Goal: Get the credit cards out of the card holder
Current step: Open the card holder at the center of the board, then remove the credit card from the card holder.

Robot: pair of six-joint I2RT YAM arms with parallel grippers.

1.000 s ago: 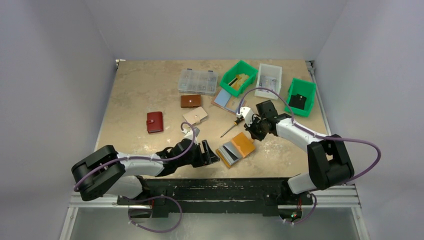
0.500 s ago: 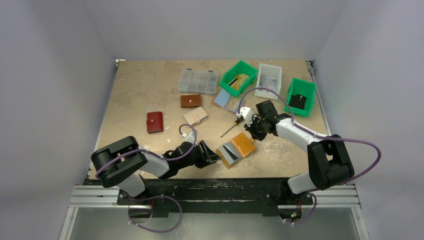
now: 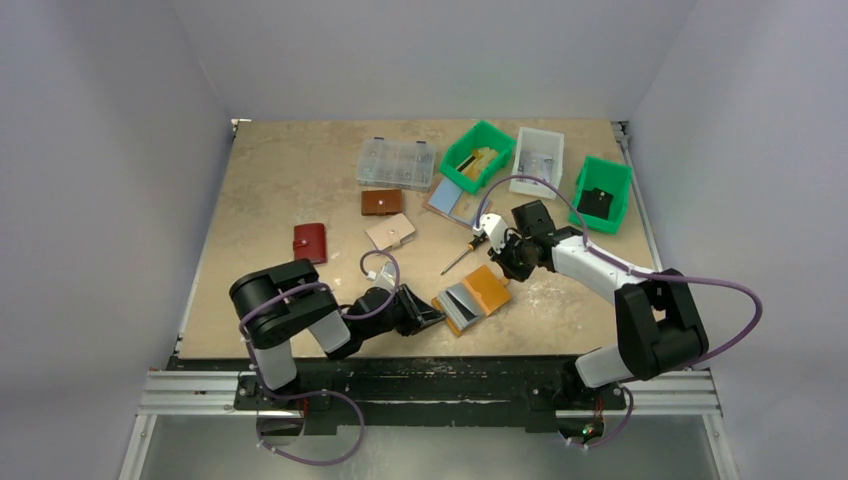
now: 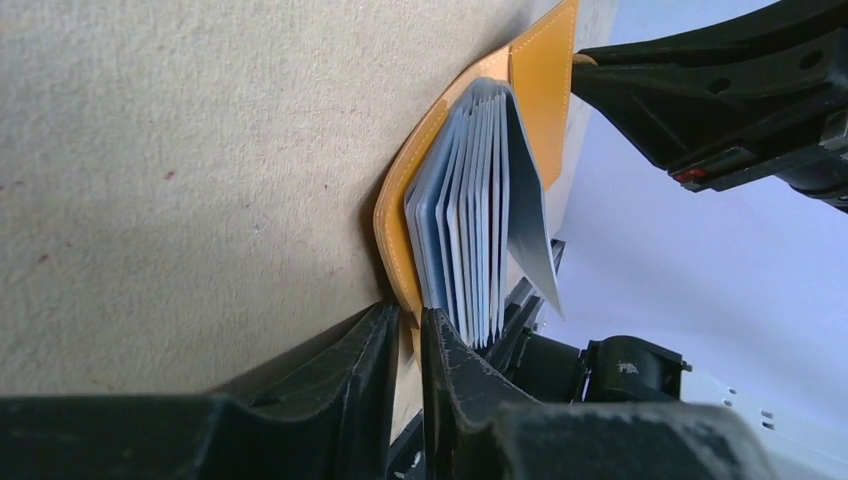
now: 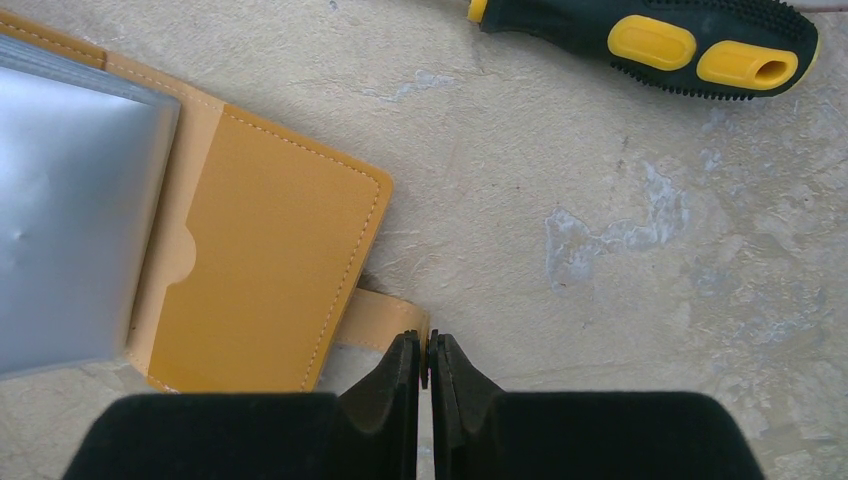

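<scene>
The left gripper (image 4: 408, 325) pinches the near cover edge of the mustard-yellow leather folding card holder (image 4: 398, 215), which lies open on the beige table (image 4: 150, 150), its pale blue plastic card sleeves (image 4: 470, 230) fanned up inside. Beyond, the right gripper (image 5: 428, 340) has its jaws all but closed, touching the holder's snap tab (image 5: 378, 318)

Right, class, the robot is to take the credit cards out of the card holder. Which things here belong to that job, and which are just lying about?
Job: card holder; credit cards; left gripper, pinching the holder's cover; right gripper, pinching its tab.

Lying about: screwdriver; red wallet; brown wallet; beige wallet; clear compartment box; green bins; white bin; blue-topped stack.
</scene>
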